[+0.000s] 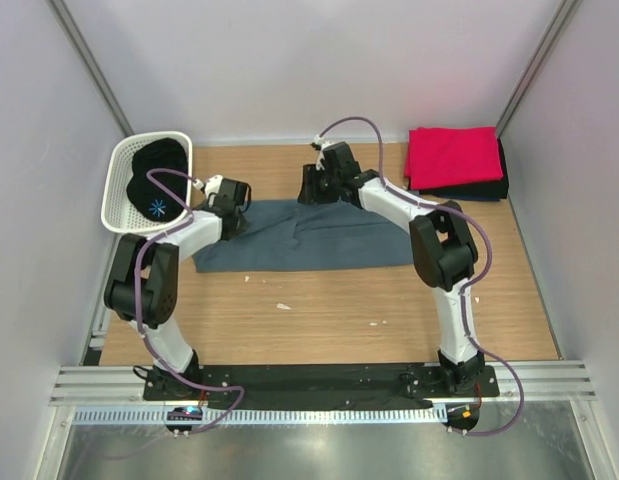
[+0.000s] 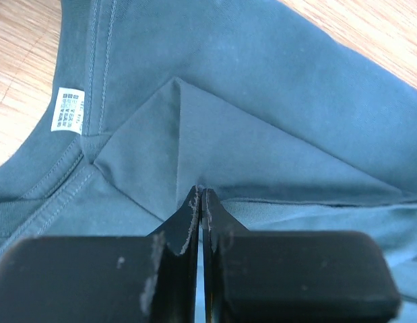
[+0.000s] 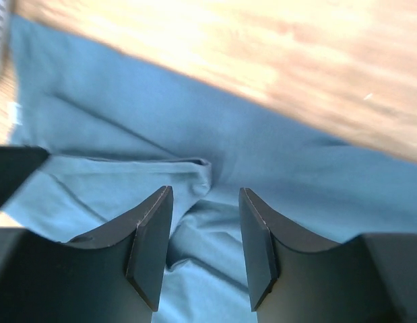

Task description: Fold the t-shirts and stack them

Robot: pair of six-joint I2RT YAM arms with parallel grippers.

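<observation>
Cloth of slate t-shirt (image 2: 275, 101) sits pinched in your closed left gripper (image 2: 199, 194); your right gripper (image 3: 205, 249) hangs open over it

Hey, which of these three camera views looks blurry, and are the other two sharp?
Right wrist view: smeared, the wooden table and blue-grey t-shirt soft, only the open right gripper crisper. Left wrist view: sharp, the stitching and white label clear. Top view: evenly lit, in focus, soft shadows only.
</observation>
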